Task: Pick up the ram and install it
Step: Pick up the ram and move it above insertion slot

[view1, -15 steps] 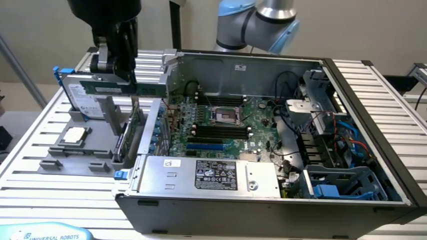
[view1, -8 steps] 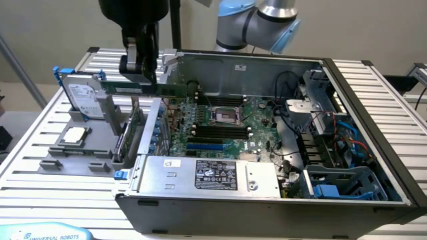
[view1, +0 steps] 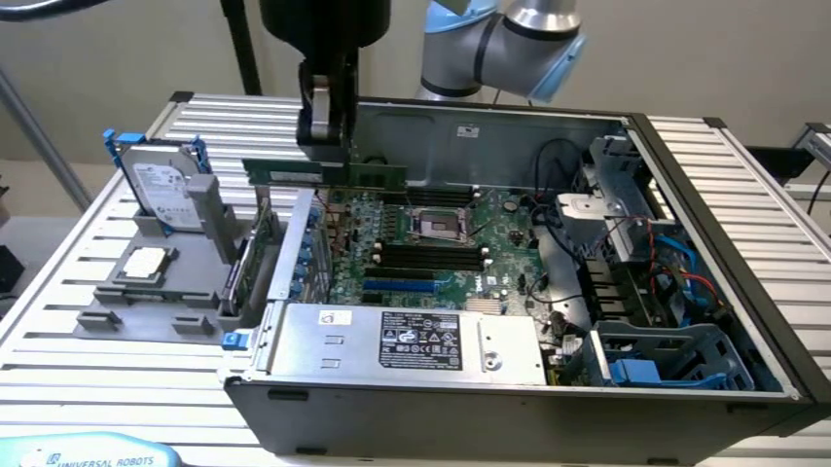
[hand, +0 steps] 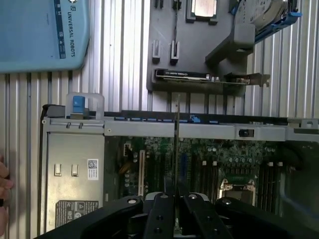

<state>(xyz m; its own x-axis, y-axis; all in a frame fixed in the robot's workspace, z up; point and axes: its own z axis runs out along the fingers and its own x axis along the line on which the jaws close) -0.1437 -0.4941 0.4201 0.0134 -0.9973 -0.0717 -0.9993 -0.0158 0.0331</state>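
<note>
The ram [view1: 325,173] is a long, thin green stick held level above the open computer case [view1: 727,292], near the wall on the exterior view's left. My gripper [view1: 325,146] comes down from above and is shut on the ram's middle. In the wrist view the ram [hand: 177,144] shows edge-on as a thin dark line running out from my gripper [hand: 175,200], over the motherboard [hand: 224,159]. The black memory slots [view1: 418,255] lie beside the processor socket [view1: 438,226], lower and further toward the exterior view's right than the ram.
A grey fixture [view1: 143,311] outside the case carries a hard drive in a blue caddy [view1: 162,185], a processor [view1: 143,263] and an upright expansion card [view1: 253,258]. The power supply [view1: 403,341] fills the near end of the case. Cables [view1: 649,263] crowd the exterior view's right side of the case. A pale blue Universal Robots unit [hand: 42,32] lies on the slatted table.
</note>
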